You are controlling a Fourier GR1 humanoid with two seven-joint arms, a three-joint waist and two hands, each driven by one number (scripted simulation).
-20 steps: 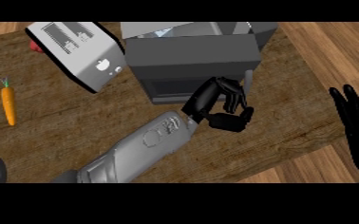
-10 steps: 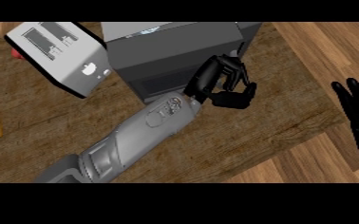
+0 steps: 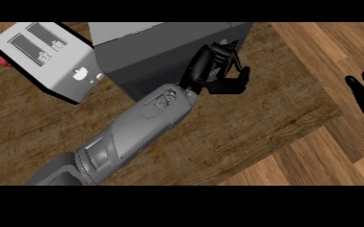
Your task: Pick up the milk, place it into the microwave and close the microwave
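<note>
The dark grey microwave (image 3: 160, 45) stands at the back of the wooden counter, and its front face (image 3: 142, 79) looks shut. My left hand (image 3: 217, 72) is at the microwave's right front corner, touching it. Its fingers are loosely bent, the thumb is spread, and nothing is held. The grey left forearm (image 3: 135, 130) runs in from the lower left. Only the upright fingers of my right hand (image 3: 355, 90) show at the right edge, resting. No milk is in view.
A silver toaster (image 3: 50, 57) sits tilted just left of the microwave, almost touching it. The counter's edge (image 3: 298, 137) runs diagonally at the lower right, with lighter wooden floor beyond it.
My left hand has moved up and right along the microwave's front to its right corner. The view has shifted, and the carrot at the left is out of sight.
</note>
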